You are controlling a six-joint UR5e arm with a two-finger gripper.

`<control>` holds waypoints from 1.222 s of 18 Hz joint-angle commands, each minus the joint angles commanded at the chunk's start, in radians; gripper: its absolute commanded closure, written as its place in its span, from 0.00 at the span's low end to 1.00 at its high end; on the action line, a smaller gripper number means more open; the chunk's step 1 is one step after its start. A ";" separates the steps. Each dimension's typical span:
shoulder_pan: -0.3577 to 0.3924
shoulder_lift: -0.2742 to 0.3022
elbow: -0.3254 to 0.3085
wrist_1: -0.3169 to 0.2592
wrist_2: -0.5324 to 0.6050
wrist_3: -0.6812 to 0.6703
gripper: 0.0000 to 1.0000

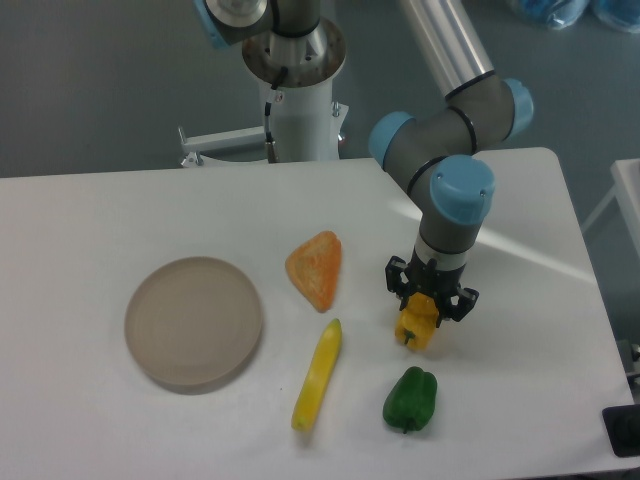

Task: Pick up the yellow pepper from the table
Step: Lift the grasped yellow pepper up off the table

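The yellow pepper is small and yellow-orange, on the white table right of centre. My gripper points straight down over it, with the jaws closed in against the pepper's top sides. The pepper's lower part shows below the fingers and seems to touch the table; its upper part is hidden by the gripper.
A green pepper lies just below the yellow one. A long pale-yellow chili piece lies to the left, an orange wedge above it, and a round beige disc plate at the left. The robot base stands at the back.
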 joint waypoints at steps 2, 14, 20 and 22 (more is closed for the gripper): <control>-0.002 0.009 0.049 -0.009 0.005 0.031 0.60; -0.005 0.077 0.081 -0.020 0.017 0.111 0.59; -0.005 0.077 0.086 -0.017 0.017 0.109 0.59; -0.005 0.075 0.094 -0.015 0.017 0.109 0.59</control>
